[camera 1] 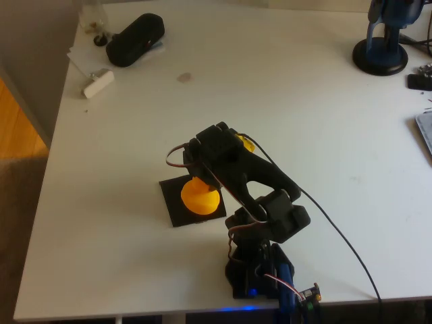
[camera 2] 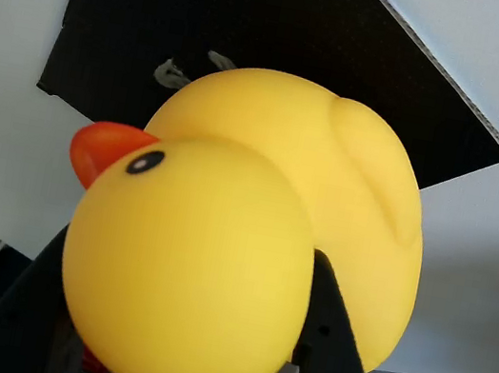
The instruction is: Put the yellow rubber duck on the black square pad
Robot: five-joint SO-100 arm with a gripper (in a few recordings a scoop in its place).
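The yellow rubber duck (camera 1: 199, 196) is over the black square pad (camera 1: 174, 210), left of the arm's base in the overhead view. My gripper (camera 1: 198, 183) comes down on it from above and is shut on the duck. In the wrist view the duck (camera 2: 250, 235) is close up, its orange beak pointing left, with a black finger (camera 2: 331, 355) pressed against it on the right and another low on the left. The pad (camera 2: 287, 29) lies behind it, with a faint mark near its centre. Whether the duck rests on the pad or hangs just above it I cannot tell.
A bulky black oblong case (camera 1: 135, 39) and a small white block (camera 1: 98, 83) lie at the back left. A blue stand (camera 1: 381, 50) is at the back right. The table's left edge (camera 1: 57, 135) drops to the floor. A cable (camera 1: 337, 236) trails right of the arm.
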